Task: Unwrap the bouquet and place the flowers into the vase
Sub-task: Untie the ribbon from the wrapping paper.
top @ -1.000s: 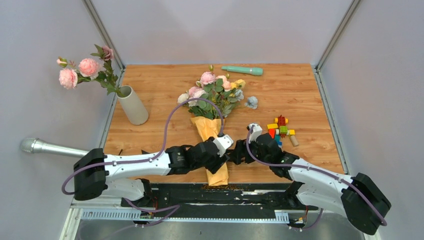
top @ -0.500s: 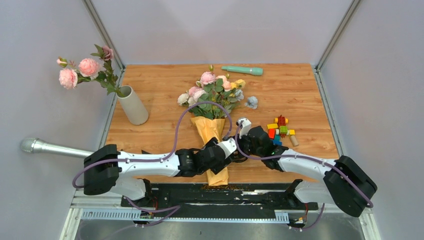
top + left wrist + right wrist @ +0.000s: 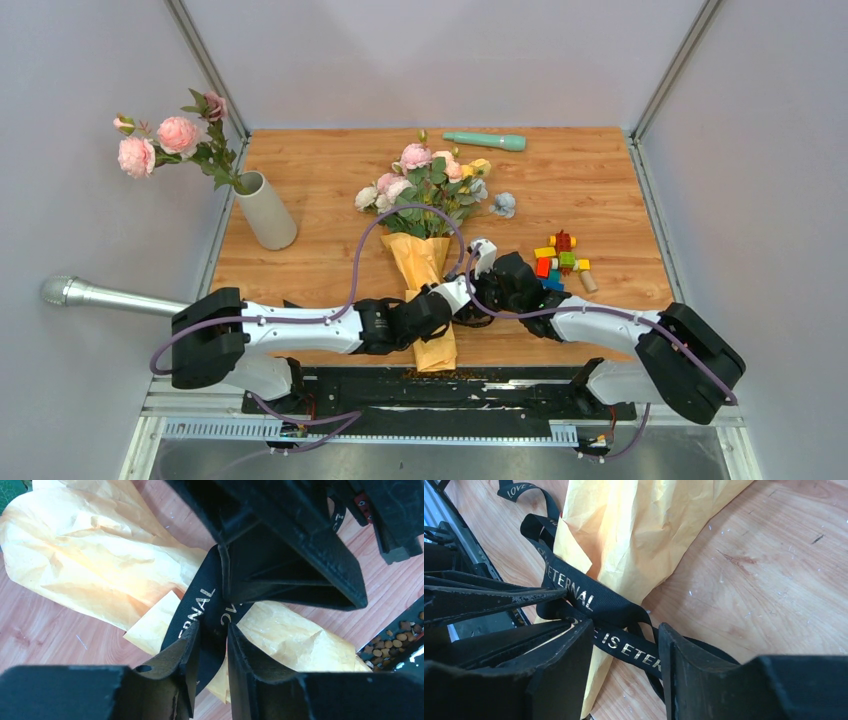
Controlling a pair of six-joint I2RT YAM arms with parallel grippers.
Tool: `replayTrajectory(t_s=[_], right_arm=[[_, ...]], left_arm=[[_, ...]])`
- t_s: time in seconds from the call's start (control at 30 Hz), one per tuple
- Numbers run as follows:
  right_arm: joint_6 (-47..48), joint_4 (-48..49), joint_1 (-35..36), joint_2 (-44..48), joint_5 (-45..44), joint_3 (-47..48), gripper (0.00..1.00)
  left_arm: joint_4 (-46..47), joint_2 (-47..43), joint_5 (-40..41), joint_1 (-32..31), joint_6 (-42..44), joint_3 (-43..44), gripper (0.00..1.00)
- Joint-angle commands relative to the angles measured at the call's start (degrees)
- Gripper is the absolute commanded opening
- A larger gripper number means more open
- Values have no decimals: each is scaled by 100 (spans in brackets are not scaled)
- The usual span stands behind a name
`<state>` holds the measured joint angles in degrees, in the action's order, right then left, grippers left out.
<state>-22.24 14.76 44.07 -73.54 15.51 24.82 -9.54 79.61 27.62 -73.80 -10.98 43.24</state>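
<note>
Now the black strap (image 3: 205, 600) is between the left gripper's closing fingers and kept between the open right gripper (image 3: 626, 630), so the bouquet (image 3: 420, 255) can be untied

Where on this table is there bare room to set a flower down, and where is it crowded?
Bare tabletop lies between the vase and the bouquet, and between the teal stick and the toy blocks. Crowded: near centre, where left claw and right claw meet at the black strap.
</note>
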Motion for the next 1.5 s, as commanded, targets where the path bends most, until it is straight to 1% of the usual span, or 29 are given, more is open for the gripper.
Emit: replayTrajectory(t_s=[0.0,0.1,0.27,0.33,0.47,0.5,0.57,0.77,0.9,1.03,1.13,1.2,1.37,1.47], right_arm=[[-58,284,13,156,-46,23,47],[-86,249,13,267,-143,-32,41],[-136,165,13,481,-312,-89,37],[-145,129,13,574,-377,-122,29],[-150,63,13,733,-458,-193,10],[-149,54,13,763,-467,-216,6],[-149,44,13,778,-484,-239,1],[-189,76,13,858,-565,-330,0],[-182,7,14,1080,-833,-426,0],[-70,-354,13,1421,-1510,-478,0],[-9,-857,14,1647,-2381,-453,0],[-33,-1095,11,1772,-2812,-443,0],[-280,-1449,13,2166,-3385,-484,0],[-452,-1878,16,2448,-3721,-464,0]], left_arm=[[191,-89,176,-15,-68,-74,32],[211,-200,191,-12,-120,-126,26],[206,-297,202,-14,-186,-182,17],[173,-328,221,-14,-225,-184,10],[156,-464,284,-16,-336,-216,2],[150,-495,313,-15,-383,-230,0],[146,-601,344,-11,-439,-255,0],[149,-999,419,-6,-570,-366,0],[97,-1222,372,72,-659,-452,0],[40,-1482,-86,354,-763,-565,0],[61,-1755,-251,580,-825,-675,0],[52,-1934,-371,763,-871,-729,0],[-66,-2321,-615,1404,-934,-860,0],[-290,-2588,-809,1824,-940,-900,0]])
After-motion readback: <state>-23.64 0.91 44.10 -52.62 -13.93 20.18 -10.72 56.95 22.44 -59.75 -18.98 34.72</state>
